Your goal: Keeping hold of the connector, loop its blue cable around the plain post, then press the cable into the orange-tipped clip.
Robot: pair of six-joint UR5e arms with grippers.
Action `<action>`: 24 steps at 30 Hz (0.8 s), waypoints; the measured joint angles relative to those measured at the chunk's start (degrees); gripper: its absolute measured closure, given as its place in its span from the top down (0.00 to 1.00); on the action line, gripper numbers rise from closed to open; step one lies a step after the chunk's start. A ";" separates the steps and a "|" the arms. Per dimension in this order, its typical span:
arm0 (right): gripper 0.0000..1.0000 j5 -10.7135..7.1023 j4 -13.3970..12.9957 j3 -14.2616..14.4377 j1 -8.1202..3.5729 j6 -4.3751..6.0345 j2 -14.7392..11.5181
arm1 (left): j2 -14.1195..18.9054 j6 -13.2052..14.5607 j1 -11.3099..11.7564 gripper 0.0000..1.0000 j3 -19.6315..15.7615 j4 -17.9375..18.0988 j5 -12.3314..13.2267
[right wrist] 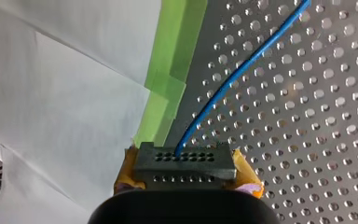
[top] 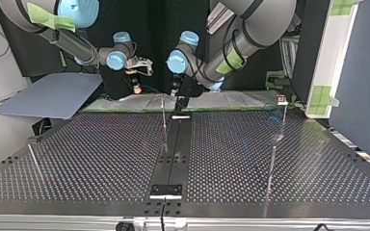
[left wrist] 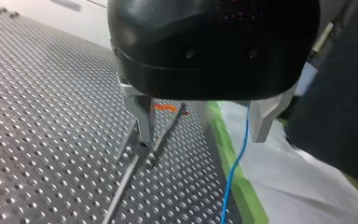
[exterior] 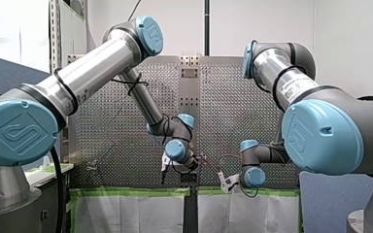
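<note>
One perforated table (top: pixel 101 154), green-tape edge (right wrist: pixel 179 46), blue cable (right wrist: pixel 246 63) over it.

Perforated metal table (top: pixel 86 159), black centre strip (top: pixel 176 144), thin posts (top: pixel 164 120)

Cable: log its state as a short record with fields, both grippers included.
connector: black, clamped by right gripper between yellow pads
cable: blue, leaves the connector and runs over the table
left gripper: open; cable hangs between its fingers, unclamped
clip: orange tip ahead of left gripper; cable not in it
</note>
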 joint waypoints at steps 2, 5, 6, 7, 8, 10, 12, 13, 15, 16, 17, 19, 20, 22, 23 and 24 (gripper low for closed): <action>0.00 -0.35 0.55 0.19 0.13 -0.66 -0.06 | 0.25 1.03 -0.06 0.98 -0.55 -1.02 -1.04; 0.00 -0.81 0.98 0.95 0.21 -1.39 -0.62 | 0.73 2.47 0.10 0.98 -1.88 -2.58 -2.60; 0.00 -0.89 0.94 1.33 0.17 -1.48 -0.92 | 0.83 2.76 0.21 0.98 -2.34 -3.07 -3.11; 0.00 -0.96 0.80 1.76 0.11 -1.51 -1.24 | 0.90 2.99 0.32 0.98 -2.81 -3.48 -3.58; 0.00 -0.99 0.50 2.32 0.04 -1.41 -1.62 | 1.00 3.19 0.49 0.98 -3.45 -3.87 -4.09; 0.00 -0.87 0.06 3.06 -0.03 -1.04 -1.97 | 1.22 3.36 0.75 0.98 -4.41 -4.30 -4.56; 0.00 -0.57 -0.52 3.89 -0.02 -0.71 -2.17 | 1.75 3.46 0.93 0.98 -5.55 -4.79 -4.80; 0.00 -0.46 -0.76 4.21 0.02 -0.63 -2.22 | 2.08 3.44 0.96 0.98 -6.04 -5.05 -4.88; 0.00 -0.25 -1.15 4.74 0.21 -0.57 -2.27 | 2.96 3.20 1.00 0.98 -6.92 -5.74 -5.22; 0.00 -0.16 -1.25 4.91 0.33 -0.59 -2.28 | 3.37 2.96 1.00 0.98 -7.11 -6.10 -5.47; 0.00 -0.01 -1.40 5.15 0.52 -0.64 -2.28 | 3.96 2.52 1.02 0.98 -7.25 -6.67 -5.89; 0.00 0.15 -1.57 5.42 0.77 -0.75 -2.29 | 4.94 1.81 1.00 0.98 -7.15 -7.61 -6.53; 0.00 0.20 -1.66 5.53 0.94 -0.84 -2.30 | 5.62 1.38 0.96 0.98 -6.86 -8.27 -7.03; 0.00 0.21 -1.71 5.63 1.23 -1.11 -2.31 | 6.68 1.02 0.89 0.98 -6.14 -9.32 -7.90; 0.00 0.17 -1.73 5.66 1.42 -1.33 -2.30 | 7.38 1.05 0.84 0.98 -5.58 -10.01 -8.48; 0.00 0.11 -1.76 5.67 1.57 -1.48 -2.30 | 7.89 1.21 0.78 0.98 -5.12 -10.55 -8.84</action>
